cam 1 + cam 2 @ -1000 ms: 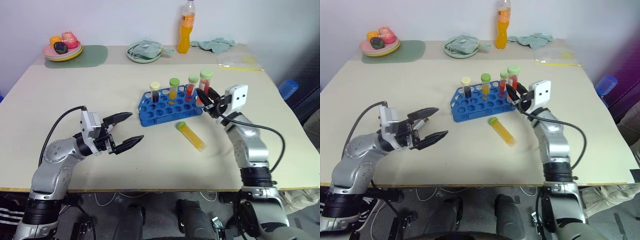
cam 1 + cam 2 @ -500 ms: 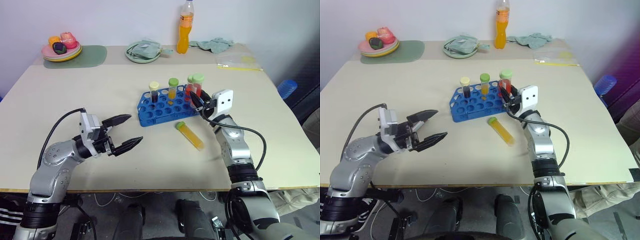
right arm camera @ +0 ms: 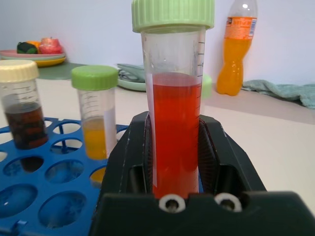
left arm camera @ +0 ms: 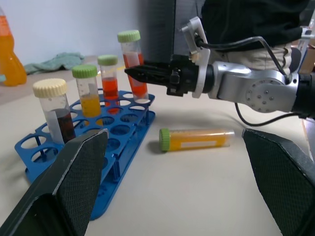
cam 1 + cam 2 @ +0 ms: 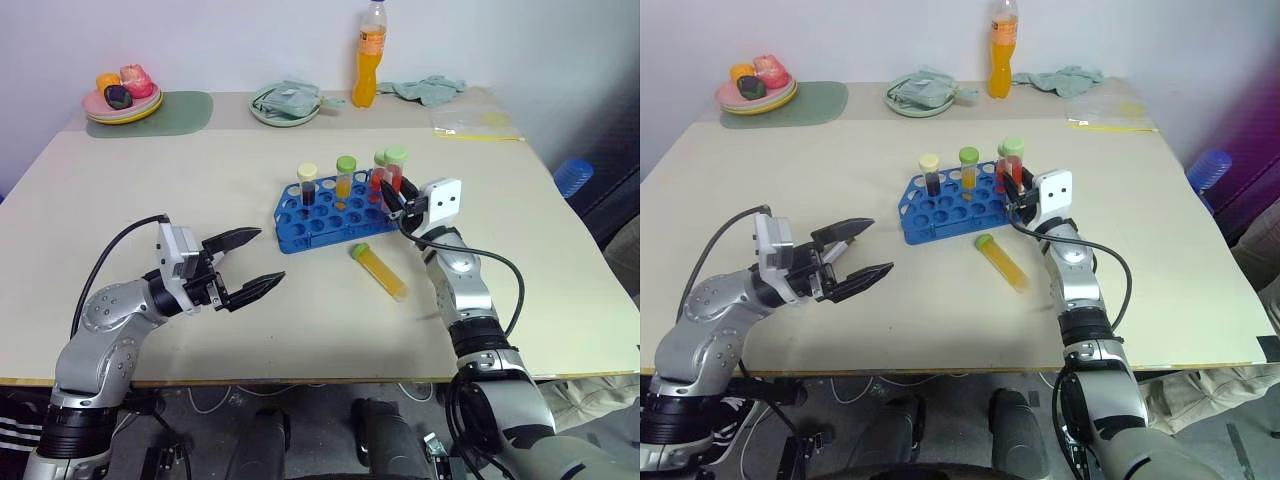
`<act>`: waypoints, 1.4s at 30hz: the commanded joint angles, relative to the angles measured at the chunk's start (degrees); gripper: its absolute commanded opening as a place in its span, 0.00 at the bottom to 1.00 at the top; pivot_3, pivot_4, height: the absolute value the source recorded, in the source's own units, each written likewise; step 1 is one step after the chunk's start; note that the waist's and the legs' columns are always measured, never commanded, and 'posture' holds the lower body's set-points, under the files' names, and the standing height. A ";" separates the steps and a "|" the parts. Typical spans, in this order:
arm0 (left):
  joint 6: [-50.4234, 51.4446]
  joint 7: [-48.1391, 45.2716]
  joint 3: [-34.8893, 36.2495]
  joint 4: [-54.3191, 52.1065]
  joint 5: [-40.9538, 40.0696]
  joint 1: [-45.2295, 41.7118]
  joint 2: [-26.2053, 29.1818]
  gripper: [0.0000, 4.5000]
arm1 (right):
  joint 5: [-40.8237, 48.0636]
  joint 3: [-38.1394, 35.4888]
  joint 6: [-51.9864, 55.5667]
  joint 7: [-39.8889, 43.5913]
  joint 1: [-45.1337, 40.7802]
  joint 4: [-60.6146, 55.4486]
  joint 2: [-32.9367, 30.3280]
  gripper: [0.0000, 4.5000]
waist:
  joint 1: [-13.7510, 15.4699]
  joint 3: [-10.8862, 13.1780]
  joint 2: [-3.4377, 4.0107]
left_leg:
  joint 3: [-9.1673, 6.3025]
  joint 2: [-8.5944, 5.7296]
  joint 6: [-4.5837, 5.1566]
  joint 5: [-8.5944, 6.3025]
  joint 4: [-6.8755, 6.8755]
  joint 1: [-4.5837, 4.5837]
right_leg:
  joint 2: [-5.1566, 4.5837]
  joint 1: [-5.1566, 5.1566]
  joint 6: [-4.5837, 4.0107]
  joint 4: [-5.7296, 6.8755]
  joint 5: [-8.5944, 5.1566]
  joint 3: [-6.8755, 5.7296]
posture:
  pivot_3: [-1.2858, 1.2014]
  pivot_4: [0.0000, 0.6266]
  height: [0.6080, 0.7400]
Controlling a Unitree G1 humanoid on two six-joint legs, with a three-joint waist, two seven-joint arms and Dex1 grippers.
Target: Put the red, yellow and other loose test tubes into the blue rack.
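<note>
The blue rack (image 5: pixel 318 228) stands mid-table with three tubes upright in its far row: a dark brown one with a cream cap (image 5: pixel 308 186), a yellow one with a green cap (image 5: pixel 346 178) and a red one with a green cap (image 5: pixel 379 176). My right gripper (image 5: pixel 394 199) is shut on another red, green-capped test tube (image 3: pixel 174 123), held upright at the rack's right end with its lower end about level with the rack's top. A yellow test tube (image 5: pixel 381 272) lies loose on the table just in front of the rack. My left gripper (image 5: pixel 270 256) hangs open and empty to the rack's front left.
At the table's back edge stand a tall orange drink bottle (image 5: pixel 372 55), a plate of toy fruit (image 5: pixel 125 100) on a green mat, a plate with a cloth (image 5: pixel 288 102), a green cloth (image 5: pixel 430 88) and a clear plastic bag (image 5: pixel 480 122).
My right gripper has carried the red tube a little closer to the rack's right end and slightly down. The left arm has stayed still.
</note>
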 commanded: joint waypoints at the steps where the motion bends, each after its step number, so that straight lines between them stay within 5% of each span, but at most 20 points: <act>1: -0.08 -0.17 1.64 -1.94 -0.93 -0.82 0.92 1.00 | -0.23 0.05 -1.53 -0.50 -0.67 0.41 0.87 0.18 | -0.32 0.00 0.00 | 0.00 0.00 0.00 0.00 0.00 0.00 | 0.00 0.00 0.00 0.00 0.00 0.00 | 0.52 0.24 1.00; 26: 0.82 0.36 2.71 -2.87 -0.94 -0.87 1.59 1.00 | 5.97 -3.89 -2.12 1.18 -1.29 4.07 4.79 0.18 | -0.61 0.00 0.02 | -0.03 0.01 0.00 0.00 -0.03 0.08 | 0.03 0.02 0.00 0.04 0.00 0.02 | 0.52 0.24 1.00; 34: 1.06 0.80 2.44 -3.54 -1.41 -0.59 0.93 1.00 | 7.52 -2.81 1.29 6.07 1.88 -5.15 2.04 0.99 | -0.47 0.01 0.03 | -0.02 0.00 0.00 0.00 -0.03 0.07 | 0.03 0.03 0.01 0.03 0.00 0.02 | 0.52 0.24 1.00; 42: 0.28 0.43 2.53 -3.31 -0.97 0.48 0.73 1.00 | 7.74 -2.90 15.21 5.75 8.27 -24.01 -4.98 0.99 | -0.46 0.01 0.03 | -0.03 0.00 0.00 0.00 -0.04 0.06 | 0.02 0.03 0.00 0.03 -0.01 0.02 | 0.52 0.24 1.00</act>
